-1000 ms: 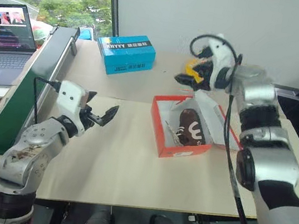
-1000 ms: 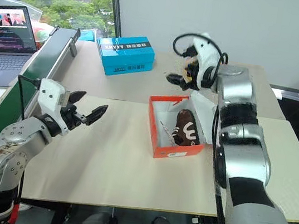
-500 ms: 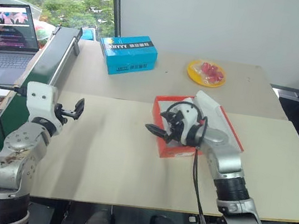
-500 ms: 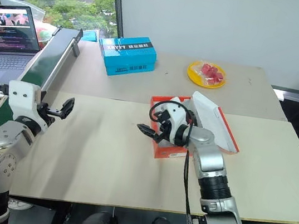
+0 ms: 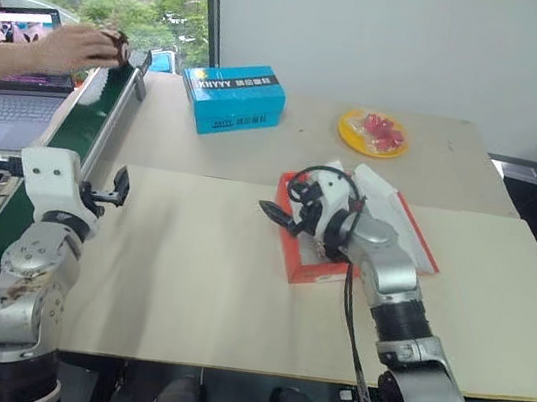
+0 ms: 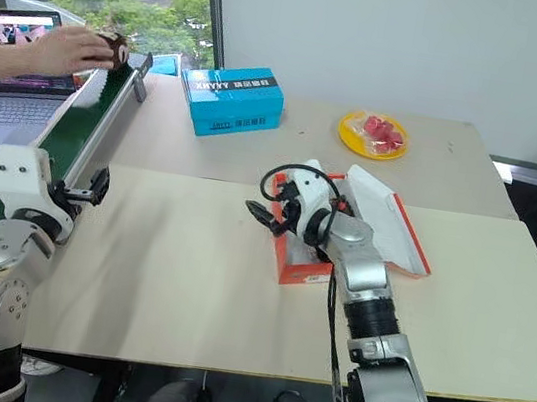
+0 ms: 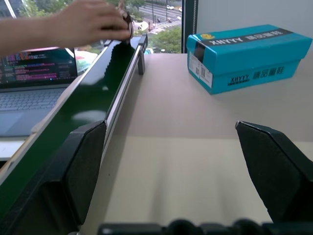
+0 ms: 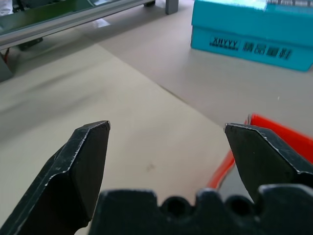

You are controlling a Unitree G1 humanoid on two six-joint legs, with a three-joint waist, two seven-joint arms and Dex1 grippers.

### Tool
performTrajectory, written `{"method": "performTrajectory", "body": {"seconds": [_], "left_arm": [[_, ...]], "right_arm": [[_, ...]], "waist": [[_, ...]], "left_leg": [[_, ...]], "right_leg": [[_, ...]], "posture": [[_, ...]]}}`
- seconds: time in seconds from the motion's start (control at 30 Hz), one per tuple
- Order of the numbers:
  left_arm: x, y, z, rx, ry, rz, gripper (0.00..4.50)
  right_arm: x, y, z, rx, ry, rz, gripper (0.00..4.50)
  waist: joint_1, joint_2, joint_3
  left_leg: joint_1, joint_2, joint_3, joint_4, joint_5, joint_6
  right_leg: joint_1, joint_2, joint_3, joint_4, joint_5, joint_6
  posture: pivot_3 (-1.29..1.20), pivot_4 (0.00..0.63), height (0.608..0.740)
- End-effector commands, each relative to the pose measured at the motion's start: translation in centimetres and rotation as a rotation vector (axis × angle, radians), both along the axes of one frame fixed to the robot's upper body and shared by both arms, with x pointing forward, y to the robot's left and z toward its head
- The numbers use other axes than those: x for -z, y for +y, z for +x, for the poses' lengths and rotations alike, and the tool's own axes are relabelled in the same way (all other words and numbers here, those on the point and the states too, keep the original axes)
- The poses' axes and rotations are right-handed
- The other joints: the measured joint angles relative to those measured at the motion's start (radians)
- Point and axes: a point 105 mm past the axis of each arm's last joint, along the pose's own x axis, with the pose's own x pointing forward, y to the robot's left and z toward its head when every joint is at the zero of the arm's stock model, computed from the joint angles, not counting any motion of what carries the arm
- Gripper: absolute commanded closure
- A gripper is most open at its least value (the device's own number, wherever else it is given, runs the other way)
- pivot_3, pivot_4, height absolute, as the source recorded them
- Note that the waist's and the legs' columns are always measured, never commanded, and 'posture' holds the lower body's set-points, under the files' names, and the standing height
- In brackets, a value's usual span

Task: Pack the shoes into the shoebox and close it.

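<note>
The orange-red shoebox (image 6: 289, 268) lies open mid-table, its lid (image 5: 403, 216) folded back to the right. My right gripper (image 5: 272, 210) hangs open over the box's left edge, nothing between its fingers, and that arm hides the inside of the box. In the right wrist view the box's red corner (image 8: 274, 132) shows beside one fingertip. My left gripper (image 5: 117, 188) stands open and empty at the table's left, beside the green conveyor (image 5: 77, 132). A person's hand (image 6: 69, 48) rests on a small dark brown shoe (image 6: 118, 45) at the conveyor's far end.
A blue box with white lettering (image 5: 233, 98) stands at the back of the table. A yellow plate with red pieces (image 5: 372, 131) sits at the back right. An open laptop (image 5: 5, 71) lies left of the conveyor.
My right arm came down from near the yellow plate to over the shoebox and now covers the shoe inside. The left gripper swung left toward the conveyor. A person's hand came in with a shoe.
</note>
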Motion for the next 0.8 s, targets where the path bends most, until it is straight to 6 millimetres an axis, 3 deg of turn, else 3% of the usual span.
{"method": "performTrajectory", "body": {"seconds": [0.03,0.17,0.3,0.57,0.8], "left_arm": [[-0.7,0.8,0.2,-0.042,-0.011,0.030,0.00],[-0.4,1.2,0.7,-0.052,0.002,0.030,0.00],[-0.5,1.4,1.3,-0.059,0.005,0.029,0.00],[0.3,6.5,0.7,-0.158,0.036,-0.019,0.00],[0.3,9.6,2.3,-0.109,0.086,-0.043,0.00]], "right_arm": [[-1.9,1.6,-0.1,-0.056,-0.096,0.009,0.07],[-1.7,2.6,-0.1,-0.100,-0.123,-0.023,0.07],[-3.1,4.5,-0.5,-0.166,-0.128,0.022,0.07],[-3.3,5.4,-1.9,-0.243,-0.125,0.012,0.07],[-3.3,5.2,-2.6,-0.265,-0.134,-0.024,0.07]], "waist": [[-0.001,0.000,0.000],[0.000,0.000,0.000],[0.000,0.000,0.000],[-0.002,0.000,0.000],[0.000,0.000,0.000]], "left_leg": [[0.000,0.000,0.000,0.000,0.000,0.000],[0.000,0.000,0.000,0.000,0.000,-0.001],[0.000,0.000,0.000,0.000,0.000,-0.001],[-0.001,0.001,0.000,0.000,0.002,-0.004],[-0.001,0.001,-0.001,0.000,0.001,-0.002]], "right_leg": [[0.000,0.000,0.000,0.002,0.000,0.000],[0.000,0.000,-0.001,0.003,0.000,0.000],[0.000,0.000,-0.001,0.004,0.000,0.000],[-0.001,0.000,-0.001,0.004,0.000,0.000],[-0.001,0.000,-0.003,0.004,0.001,-0.001]], "posture": [[0.00,0.150,0.740],[0.00,0.150,0.740],[0.00,0.150,0.740],[0.00,0.150,0.740],[0.00,0.150,0.740]]}}
